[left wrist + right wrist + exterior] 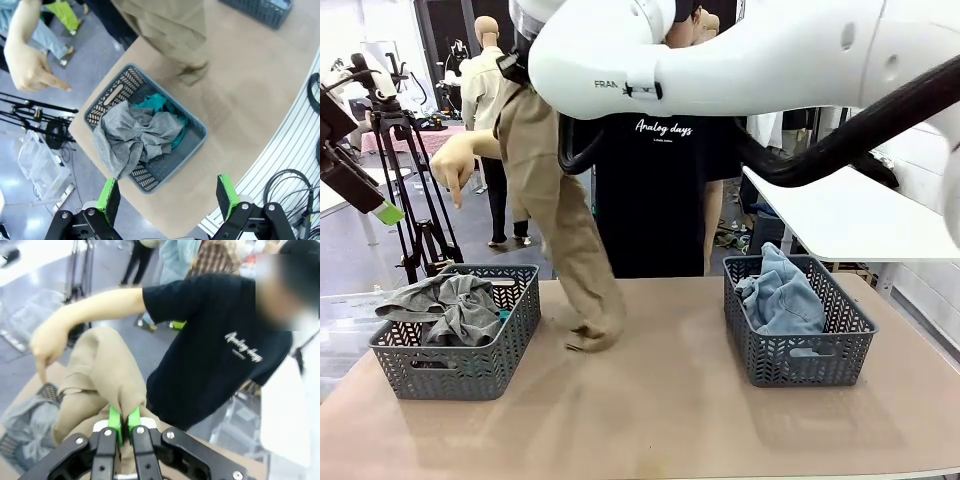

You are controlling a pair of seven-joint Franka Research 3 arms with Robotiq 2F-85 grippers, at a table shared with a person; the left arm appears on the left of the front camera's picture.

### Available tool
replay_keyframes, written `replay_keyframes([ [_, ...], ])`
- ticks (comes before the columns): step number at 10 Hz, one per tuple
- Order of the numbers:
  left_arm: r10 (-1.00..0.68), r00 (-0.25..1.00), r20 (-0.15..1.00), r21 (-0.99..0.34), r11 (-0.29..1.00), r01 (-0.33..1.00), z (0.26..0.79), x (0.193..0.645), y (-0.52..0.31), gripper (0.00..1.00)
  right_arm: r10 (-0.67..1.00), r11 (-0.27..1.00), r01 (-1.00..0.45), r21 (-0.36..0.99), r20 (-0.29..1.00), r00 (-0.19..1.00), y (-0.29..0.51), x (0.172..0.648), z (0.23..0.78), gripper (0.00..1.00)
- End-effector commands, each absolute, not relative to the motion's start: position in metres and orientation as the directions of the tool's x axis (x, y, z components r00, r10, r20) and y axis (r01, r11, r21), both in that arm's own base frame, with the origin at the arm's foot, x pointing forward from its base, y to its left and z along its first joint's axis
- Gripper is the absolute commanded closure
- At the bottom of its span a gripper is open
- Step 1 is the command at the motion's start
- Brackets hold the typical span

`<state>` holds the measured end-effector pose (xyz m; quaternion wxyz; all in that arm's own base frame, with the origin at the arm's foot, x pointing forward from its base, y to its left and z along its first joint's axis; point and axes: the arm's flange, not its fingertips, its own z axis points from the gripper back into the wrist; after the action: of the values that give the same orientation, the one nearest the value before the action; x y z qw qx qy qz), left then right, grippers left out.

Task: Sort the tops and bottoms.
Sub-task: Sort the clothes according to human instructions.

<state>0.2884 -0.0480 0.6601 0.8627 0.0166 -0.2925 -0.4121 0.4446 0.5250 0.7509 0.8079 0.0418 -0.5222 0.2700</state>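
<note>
— What are you holding up over the table [660, 420]?

— My right gripper [124, 421] is pinching the khaki tan top [555, 215], its green pads [114, 419] pressed nearly together with the cloth between them. The garment is hanging down from my fingers in a long fold, and its lower end is touching the tabletop, between the 2 baskets.

— And the baskets themselves?

— The left basket [470, 370] is sitting below and ahead of my left fingers. The grey top [132, 137] is lying crumpled on top in it, spilling over the near rim, with the teal green top [160, 105] peeking out from under it on the far side. The right basket [800, 355] is holding the light blue denim bottoms [782, 292], bunched up and rising above the rim.

— What is your left gripper [169, 196] doing?

— It is hovering above the left basket's near corner with its pads spread wide and nothing between them.

— And the person?

— The person's hand [452, 168] is pointing 1 finger downward, above the left basket, off to the side of the hanging khaki cloth.
</note>
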Motion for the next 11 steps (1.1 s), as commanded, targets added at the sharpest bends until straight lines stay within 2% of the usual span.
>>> replay_keyframes([
  [1,-0.72,0.499,0.482,0.269,0.663,0.698,0.662,0.287,-0.047,0.0,0.416,0.839,-0.466,-0.28,0.882,0.22,0.555,0.452,0.79,1.0],
  [2,-0.72,0.499,0.482,0.269,0.663,0.698,0.662,0.287,-0.047,0.0,0.393,0.851,-0.48,-0.214,0.866,0.309,0.525,0.445,0.751,1.0],
  [7,-0.72,0.499,0.482,0.269,0.663,0.698,0.662,0.287,-0.047,0.0,0.393,0.851,-0.48,-0.214,0.866,0.309,0.525,0.445,0.751,1.0],
  [8,-0.72,0.499,0.482,0.269,0.663,0.698,0.662,0.287,-0.047,0.0,0.409,0.846,-0.476,-0.239,0.864,0.294,0.531,0.451,0.748,1.0],
  [11,-0.72,0.499,0.482,0.269,0.663,0.698,0.662,0.287,-0.047,0.0,0.378,0.843,-0.458,-0.282,0.917,0.13,0.535,0.444,0.808,1.0],
])
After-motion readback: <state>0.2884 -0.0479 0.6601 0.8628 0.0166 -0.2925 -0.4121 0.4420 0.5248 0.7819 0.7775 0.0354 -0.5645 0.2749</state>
